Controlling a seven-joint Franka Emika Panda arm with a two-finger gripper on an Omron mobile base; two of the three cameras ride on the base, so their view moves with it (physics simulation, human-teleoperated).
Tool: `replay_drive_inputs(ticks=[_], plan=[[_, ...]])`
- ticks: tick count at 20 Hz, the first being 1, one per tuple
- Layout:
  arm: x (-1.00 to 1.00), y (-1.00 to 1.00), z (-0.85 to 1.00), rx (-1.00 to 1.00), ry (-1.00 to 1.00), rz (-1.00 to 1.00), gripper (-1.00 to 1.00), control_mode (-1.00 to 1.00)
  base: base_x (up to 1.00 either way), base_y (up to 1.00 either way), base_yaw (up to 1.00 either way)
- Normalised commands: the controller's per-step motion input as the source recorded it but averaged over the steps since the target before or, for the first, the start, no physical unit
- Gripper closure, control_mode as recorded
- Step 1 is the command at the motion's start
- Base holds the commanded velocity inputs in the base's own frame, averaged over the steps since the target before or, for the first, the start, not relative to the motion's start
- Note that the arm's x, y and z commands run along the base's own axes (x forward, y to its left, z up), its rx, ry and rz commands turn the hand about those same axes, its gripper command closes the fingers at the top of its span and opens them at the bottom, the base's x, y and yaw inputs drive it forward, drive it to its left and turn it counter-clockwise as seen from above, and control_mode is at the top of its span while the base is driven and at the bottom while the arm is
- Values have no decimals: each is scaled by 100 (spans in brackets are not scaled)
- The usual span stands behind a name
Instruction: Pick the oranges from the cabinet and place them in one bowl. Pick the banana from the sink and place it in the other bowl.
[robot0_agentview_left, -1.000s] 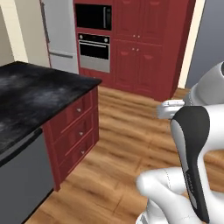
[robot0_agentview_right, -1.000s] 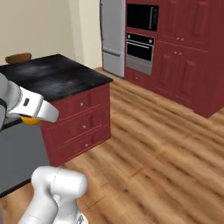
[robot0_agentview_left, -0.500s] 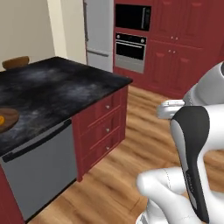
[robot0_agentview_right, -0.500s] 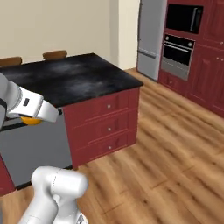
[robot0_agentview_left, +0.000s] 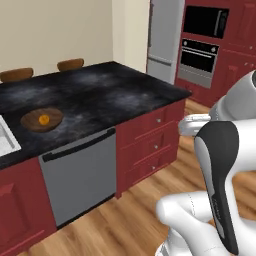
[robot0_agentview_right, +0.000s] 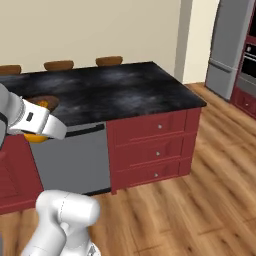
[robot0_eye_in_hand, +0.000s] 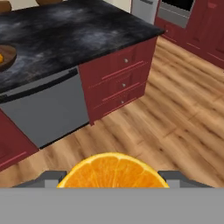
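**Orange flesh between the jaws, bowl not yet in reach**

Bright orange fills the bottom centre of the hand view: we have the gripper (robot0_eye_in_hand: 113, 178) clenched around the second orange (robot0_eye_in_hand: 113, 171), its cut-looking face bulging up between the two grey finger tips. In the right base view a sliver of that same fruit peeks out under the white forearm at the left edge.

Moving outward, wooden floor lies under the hand, then the grey dishwasher front (robot0_agentview_left: 80, 172) and the red drawers (robot0_agentview_right: 155, 150) of the island. On the black stone counter (robot0_agentview_left: 100, 95), at the left of the left base view, sits the wooden bowl (robot0_agentview_left: 31, 121) with the first orange (robot0_agentview_left: 44, 119) already in it. The sink (robot0_agentview_left: 6, 140) shows as a pale corner at the far left edge, just beside the bowl.

We judge the carry about half done. The risk from here is the height: the fruit hangs over floor, above counter level, but a low swing toward the bowl could knock it against the counter edge and lose it. A drop short of the rim would let it roll across the smooth stone.
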Motion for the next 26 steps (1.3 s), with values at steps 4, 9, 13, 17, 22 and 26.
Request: replay_drive_inputs(ticks=[4,9,13,17,22,26], plan=[[0,0,0,0,0,0,100,100,15,0,49],[0,0,0,0,0,0,100,100,21,0,48],[0,0,0,0,0,0,100,100,47,18,30],[0,0,0,0,0,0,100,100,90,37,5],[0,0,0,0,0,0,100,100,87,47,-3],[0,0,0,0,0,0,100,100,78,53,-3]])
